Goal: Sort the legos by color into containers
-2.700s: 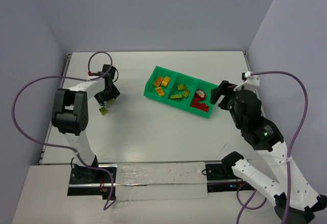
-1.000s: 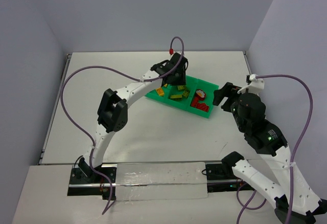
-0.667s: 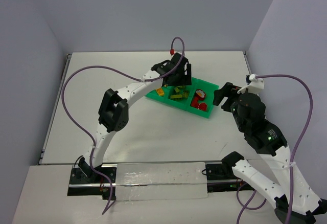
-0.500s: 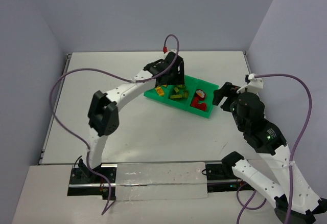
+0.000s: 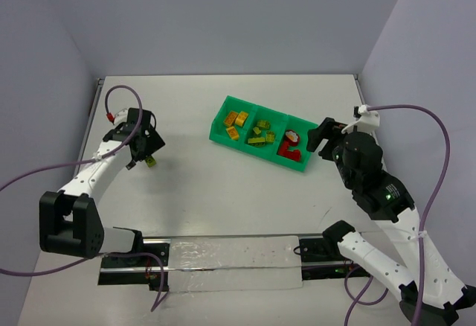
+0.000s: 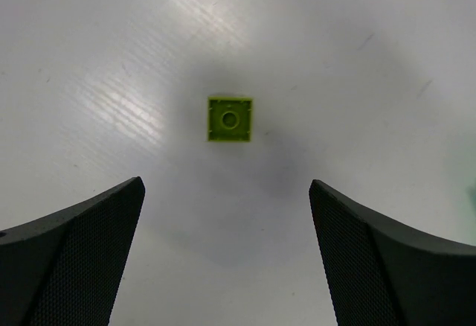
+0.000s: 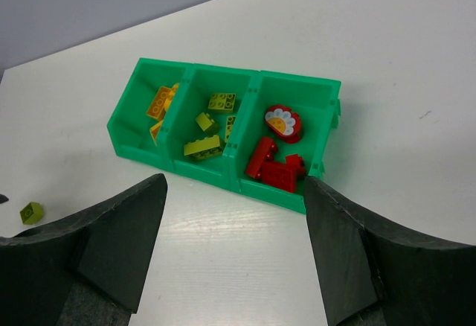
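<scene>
The containers are three compartments of one green tray point(image 5: 245, 147) point(image 7: 208, 176): yellow legos point(image 5: 236, 121) point(image 7: 160, 103) at the left, olive ones point(image 5: 258, 136) point(image 7: 202, 146) in the middle, red ones point(image 5: 290, 146) point(image 7: 271, 166) at the right. One small lime-green square lego point(image 5: 151, 162) point(image 6: 230, 119) point(image 7: 31, 212) lies alone on the table's left side. My left gripper point(image 5: 146, 153) point(image 6: 225, 184) hovers just short of it, open and empty. The right gripper point(image 5: 320, 136) point(image 7: 234, 184) stands open and empty just right of the tray.
The white table point(image 5: 223, 192) is bounded by grey walls at the left, back and right. A purple cable point(image 5: 416, 110) loops above the right arm, and another point(image 5: 115, 91) trails off the left wrist.
The left arm has swung from above the tray's middle compartment back to the table's left side, its jaws opening on the way. The right arm has stayed put.
</scene>
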Robot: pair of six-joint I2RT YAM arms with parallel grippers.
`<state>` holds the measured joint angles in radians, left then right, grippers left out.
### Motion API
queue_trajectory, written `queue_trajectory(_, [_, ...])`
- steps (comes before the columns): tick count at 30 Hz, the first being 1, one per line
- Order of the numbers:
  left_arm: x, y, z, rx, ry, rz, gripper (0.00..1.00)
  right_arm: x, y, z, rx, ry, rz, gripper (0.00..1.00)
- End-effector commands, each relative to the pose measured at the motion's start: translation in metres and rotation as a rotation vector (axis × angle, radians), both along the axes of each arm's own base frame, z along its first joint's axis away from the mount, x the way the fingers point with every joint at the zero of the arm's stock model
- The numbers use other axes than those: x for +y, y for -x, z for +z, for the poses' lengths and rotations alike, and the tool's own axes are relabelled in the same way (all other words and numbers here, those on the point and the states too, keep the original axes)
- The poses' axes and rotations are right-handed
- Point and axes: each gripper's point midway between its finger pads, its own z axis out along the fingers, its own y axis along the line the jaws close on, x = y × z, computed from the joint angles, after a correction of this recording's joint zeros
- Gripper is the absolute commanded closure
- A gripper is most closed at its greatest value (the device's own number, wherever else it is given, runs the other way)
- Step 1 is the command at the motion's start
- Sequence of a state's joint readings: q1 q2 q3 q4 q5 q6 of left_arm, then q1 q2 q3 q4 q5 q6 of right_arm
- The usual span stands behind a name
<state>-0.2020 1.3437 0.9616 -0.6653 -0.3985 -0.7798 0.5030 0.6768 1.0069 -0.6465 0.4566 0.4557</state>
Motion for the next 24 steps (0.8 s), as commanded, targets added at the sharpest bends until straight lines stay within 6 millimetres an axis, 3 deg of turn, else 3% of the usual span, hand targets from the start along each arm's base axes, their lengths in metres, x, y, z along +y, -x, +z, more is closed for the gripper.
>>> queue_trajectory(1, [0.009,-0.003,-0.016,0.028,0.055,0.044,0.01,0.005,-0.006,0.01,-0.035,-0.024,0.008,0.19])
queue_trajectory(8, [0.004,-0.022,-0.035,0.051,0.112,0.048,0.08,0.001,-0.002,0.012,-0.037,-0.024,-0.002,0.19])
queue_trajectory(12, [0.0,-0.027,-0.058,0.103,0.127,0.057,0.19,-0.001,-0.001,0.013,-0.039,-0.023,-0.006,0.19])
queue_trajectory(18, [0.002,-0.023,-0.075,0.137,0.118,0.078,0.39,-0.006,0.002,0.014,-0.041,-0.014,-0.022,0.19])
queue_trajectory(22, [0.0,-0.029,-0.056,0.105,0.09,0.052,0.71,-0.004,0.002,0.014,-0.039,-0.017,-0.017,0.19])
queue_trajectory(24, [-0.014,-0.038,-0.026,0.047,0.048,-0.017,0.84,-0.003,0.001,0.013,-0.036,-0.018,-0.014,0.19])
